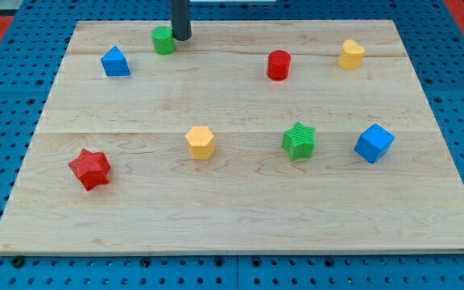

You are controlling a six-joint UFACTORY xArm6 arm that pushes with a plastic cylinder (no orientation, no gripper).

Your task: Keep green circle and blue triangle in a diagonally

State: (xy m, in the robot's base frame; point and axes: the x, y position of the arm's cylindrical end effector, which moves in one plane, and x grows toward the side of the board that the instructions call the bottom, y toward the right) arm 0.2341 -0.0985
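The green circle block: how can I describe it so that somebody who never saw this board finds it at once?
Look at the wooden board, along the view's top edge, left of the middle. There my tip stands; the green circle is right beside it, on the view's left. Unlike the green star, it is round, and the blue triangle lies lower left.

Bright even light, sharp focus, faint soft shadows, no glare

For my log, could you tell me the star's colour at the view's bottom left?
Red: the star shows plainly in the camera view.
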